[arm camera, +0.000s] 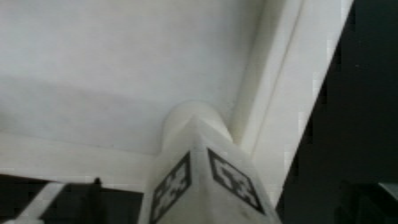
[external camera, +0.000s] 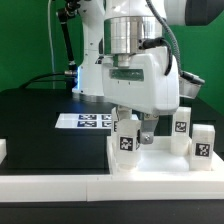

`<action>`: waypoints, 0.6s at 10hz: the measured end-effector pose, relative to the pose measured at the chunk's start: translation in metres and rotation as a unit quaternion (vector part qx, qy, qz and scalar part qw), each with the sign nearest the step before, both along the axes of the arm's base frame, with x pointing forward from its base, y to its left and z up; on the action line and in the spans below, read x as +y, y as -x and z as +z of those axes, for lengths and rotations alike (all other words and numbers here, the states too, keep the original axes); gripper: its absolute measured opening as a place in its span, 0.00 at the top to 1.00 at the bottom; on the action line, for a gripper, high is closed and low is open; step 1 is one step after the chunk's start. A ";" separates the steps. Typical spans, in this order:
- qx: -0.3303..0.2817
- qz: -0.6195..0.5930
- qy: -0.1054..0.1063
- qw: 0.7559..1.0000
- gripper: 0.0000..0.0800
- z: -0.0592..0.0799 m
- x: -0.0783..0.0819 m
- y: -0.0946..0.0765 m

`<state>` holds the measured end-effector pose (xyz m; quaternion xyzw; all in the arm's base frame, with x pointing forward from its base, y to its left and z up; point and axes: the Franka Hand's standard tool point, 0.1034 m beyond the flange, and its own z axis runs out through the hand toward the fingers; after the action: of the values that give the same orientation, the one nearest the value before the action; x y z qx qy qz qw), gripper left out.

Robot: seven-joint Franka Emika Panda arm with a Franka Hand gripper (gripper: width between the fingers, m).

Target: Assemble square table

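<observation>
The white square panel [external camera: 165,166] lies on the black table at the exterior view's lower right. My gripper [external camera: 134,128] is above its near left corner, shut on a white tagged leg [external camera: 126,140] held upright with its lower end at the panel. In the wrist view that leg [arm camera: 203,165] runs between my jaws, tags facing the camera, over the panel's flat face [arm camera: 107,80] close to its raised rim [arm camera: 288,60]. Two more tagged legs [external camera: 181,124] [external camera: 203,143] stand at the panel's right side. A fourth leg stands just behind the one at my gripper.
The marker board [external camera: 84,121] lies on the table left of the panel. A long white bar [external camera: 55,186] edges the front of the black surface, and a short white block [external camera: 3,150] sits at the left edge. The arm's base and cables stand behind.
</observation>
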<state>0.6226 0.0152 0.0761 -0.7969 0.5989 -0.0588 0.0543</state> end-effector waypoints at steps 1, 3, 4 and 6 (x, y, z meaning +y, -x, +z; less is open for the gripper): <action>-0.001 0.044 0.007 0.999 0.19 0.000 0.000 0.000; 0.009 0.187 0.037 0.982 0.19 0.000 -0.004 0.001; 0.015 0.285 0.060 0.957 0.19 0.000 -0.007 -0.003; 0.014 0.309 0.065 0.949 0.21 0.000 -0.007 -0.003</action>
<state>0.6260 0.0080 0.0763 -0.9452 0.3194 -0.0667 0.0096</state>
